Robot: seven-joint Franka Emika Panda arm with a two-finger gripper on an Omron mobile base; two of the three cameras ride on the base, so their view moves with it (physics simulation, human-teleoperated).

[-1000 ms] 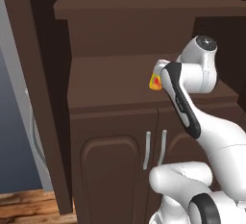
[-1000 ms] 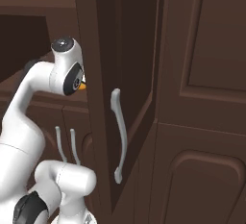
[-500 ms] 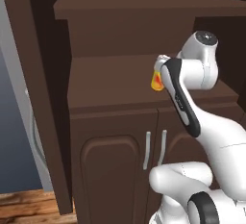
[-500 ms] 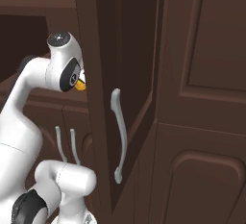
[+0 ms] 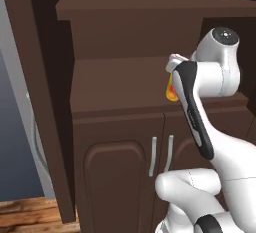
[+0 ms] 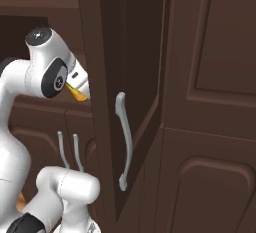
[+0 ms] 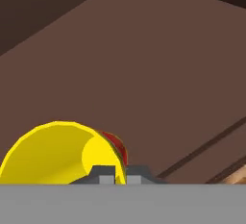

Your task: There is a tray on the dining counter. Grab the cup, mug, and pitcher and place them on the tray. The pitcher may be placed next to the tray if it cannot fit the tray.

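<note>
In the left base view, a strip of grey-blue wall (image 5: 12,127) runs down the far left, with a patch of wooden floor (image 5: 30,216) at its foot. Next comes a tall dark brown cabinet (image 5: 120,32) with an open shelf (image 5: 115,84) at mid height and two closed doors below, each with a thin pale handle (image 5: 153,156). Over the right part of that shelf the gripper holds the cup (image 5: 171,90), showing as a sliver of yellow and orange-red just beside the white arm (image 5: 210,77), which rises from the lower right and bends over the shelf. In the right base view, the arm (image 6: 47,74) stands at the left, and the cup (image 6: 77,93) peeks out as a small orange-yellow wedge beside the wrist, at shelf level. To its right an open cabinet door (image 6: 112,97) stands edge-on with a long pale handle (image 6: 124,147), and further right are plain dark door panels (image 6: 220,42). In the hand view, the cup (image 7: 62,151) fills the lower left, its open yellow mouth facing the camera, so its long axis runs away from the lens toward the brown shelf board (image 7: 158,69) behind it; a red mark shows on its right flank. The gripper (image 7: 116,174) has its two dark tips almost together, pinching the cup's right-hand wall at the rim, one tip inside and one outside. How far the cup tilts from upright cannot be told.
</note>
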